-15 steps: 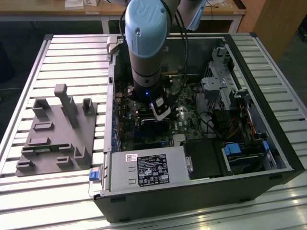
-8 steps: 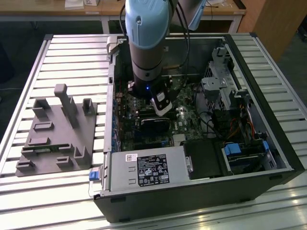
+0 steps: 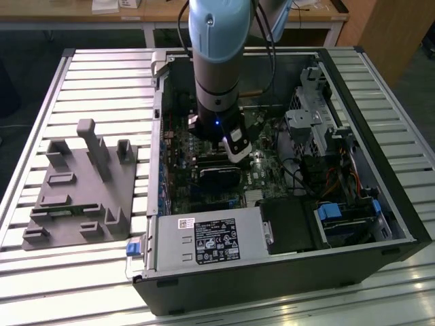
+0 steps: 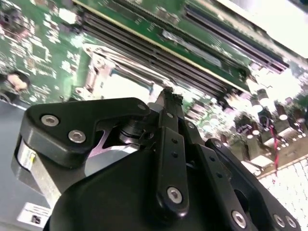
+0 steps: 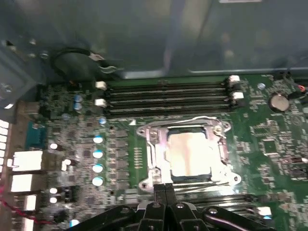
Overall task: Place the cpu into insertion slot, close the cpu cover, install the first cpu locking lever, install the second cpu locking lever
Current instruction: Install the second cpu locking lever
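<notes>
Gripper (image 5: 164, 188) clenched, empty, at edge of the socket.
Chip (image 5: 188, 153) sits in the socket (image 5: 153, 155) w/ metal cover (image 5: 219, 129) down around it, just ahead of the fingertips. Memory slots (image 5: 166, 98) lie beyond the socket. In ext. view the arm (image 3: 216, 61) reaches down into the open PC case (image 3: 380, 204).

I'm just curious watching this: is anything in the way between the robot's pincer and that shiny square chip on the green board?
Nothing visible is. In the first wrist view the gripper sits at the near edge of the socket's metal frame, with the chip lying just beyond it.
</notes>
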`<action>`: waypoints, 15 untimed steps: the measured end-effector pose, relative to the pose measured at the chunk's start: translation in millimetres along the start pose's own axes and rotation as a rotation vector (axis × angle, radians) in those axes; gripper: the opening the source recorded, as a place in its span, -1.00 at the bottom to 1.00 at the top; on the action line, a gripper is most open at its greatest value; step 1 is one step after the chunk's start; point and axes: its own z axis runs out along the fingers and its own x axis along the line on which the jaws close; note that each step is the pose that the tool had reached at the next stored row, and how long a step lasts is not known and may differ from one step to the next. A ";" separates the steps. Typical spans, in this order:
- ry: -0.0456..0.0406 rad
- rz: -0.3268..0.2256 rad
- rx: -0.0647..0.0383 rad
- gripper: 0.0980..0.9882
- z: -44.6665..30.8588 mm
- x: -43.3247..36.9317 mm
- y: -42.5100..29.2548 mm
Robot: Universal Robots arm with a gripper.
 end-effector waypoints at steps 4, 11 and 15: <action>-0.0024 0.000 0.027 -0.98 1.0 -6.3 2.6; -0.0045 0.000 0.051 -0.98 6.0 -8.5 17.4; -0.0055 0.000 0.060 -0.98 8.3 -12.8 23.8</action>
